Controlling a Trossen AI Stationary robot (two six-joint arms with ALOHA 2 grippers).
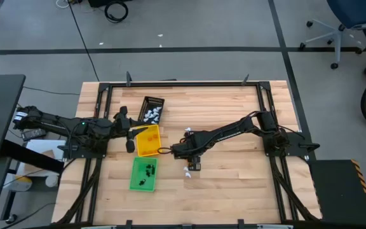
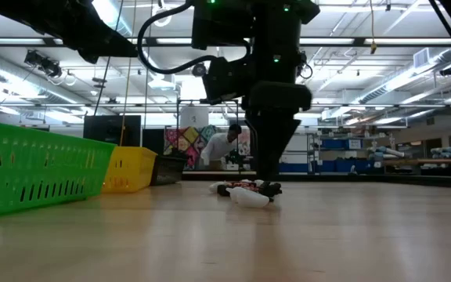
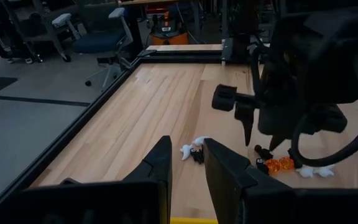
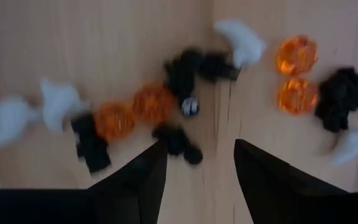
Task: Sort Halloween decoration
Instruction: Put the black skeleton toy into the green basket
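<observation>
The Halloween decoration is a loose pile of tiny white, orange and black trinkets (image 4: 148, 109) lying on the wooden table (image 1: 234, 184) near its middle. The pile also shows in the low view (image 2: 245, 193) and the left wrist view (image 3: 278, 165). My right gripper (image 4: 197, 165) points down just over the pile (image 1: 187, 170), open, with nothing between its fingers. A black trinket (image 4: 179, 142) lies close beside one fingertip. My left gripper (image 3: 188, 168) waits open beside the yellow tray (image 1: 148, 140), holding nothing.
Three trays stand left of the pile: a black one (image 1: 152, 109) with white trinkets at the back, the yellow one in the middle, and a green one (image 1: 143, 174) with black trinkets nearest. A person (image 2: 221, 147) is far behind the table. Bare wood lies right of the pile.
</observation>
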